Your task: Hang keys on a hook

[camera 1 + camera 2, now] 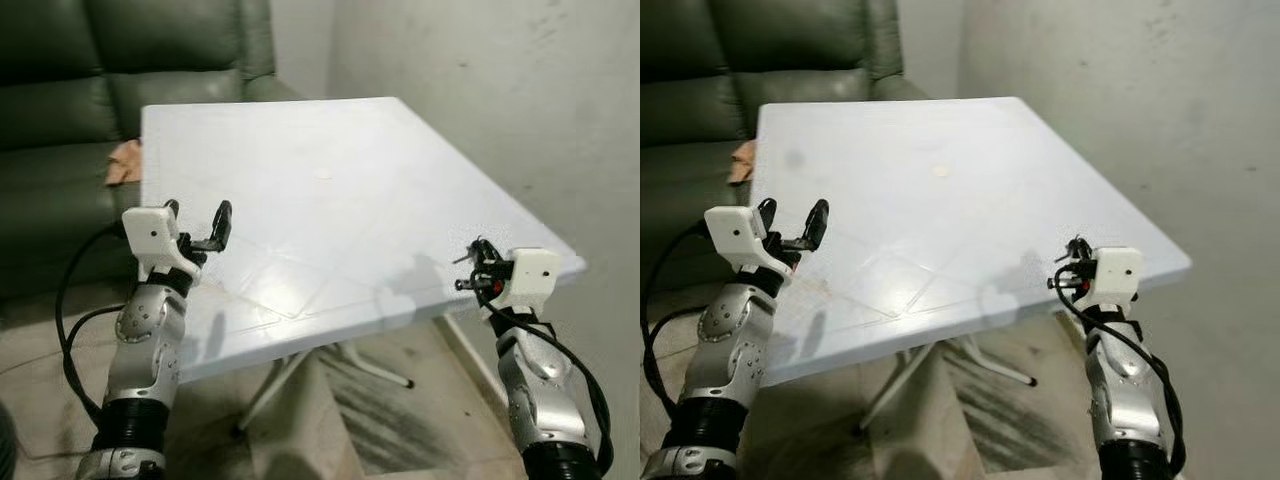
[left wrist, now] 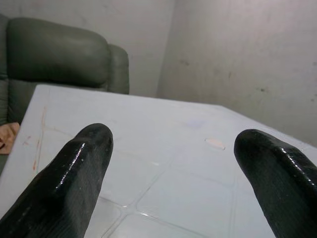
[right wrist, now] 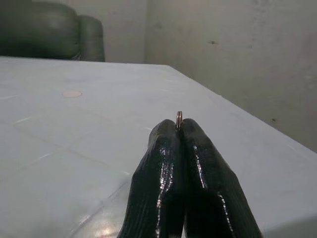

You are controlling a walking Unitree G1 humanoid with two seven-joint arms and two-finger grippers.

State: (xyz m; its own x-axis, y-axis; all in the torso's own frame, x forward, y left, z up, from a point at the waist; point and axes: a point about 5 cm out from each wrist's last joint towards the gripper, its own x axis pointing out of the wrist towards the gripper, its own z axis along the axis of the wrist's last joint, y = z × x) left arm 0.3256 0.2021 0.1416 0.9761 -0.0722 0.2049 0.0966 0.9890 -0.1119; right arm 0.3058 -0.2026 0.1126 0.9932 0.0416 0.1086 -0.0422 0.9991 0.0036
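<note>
My right gripper (image 1: pixel 478 262) hovers at the near right edge of the white table (image 1: pixel 330 170), shut on a key ring. In the right wrist view a thin metal ring (image 3: pixel 179 119) pokes up between the closed black fingertips (image 3: pixel 166 136). Small dark key parts (image 1: pixel 1074 248) stick out above the gripper in the eye views. My left gripper (image 1: pixel 197 223) stands open over the table's near left edge, with nothing between its fingers (image 2: pixel 74 168). No hook can be made out.
A dark green sofa (image 1: pixel 60 110) stands behind the table on the left, with a tan cloth (image 1: pixel 123 162) on its seat. A bare grey wall (image 1: pixel 500 90) runs along the right. A small pale spot (image 1: pixel 322 173) marks the tabletop. Folding white legs (image 1: pixel 355 362) stand underneath.
</note>
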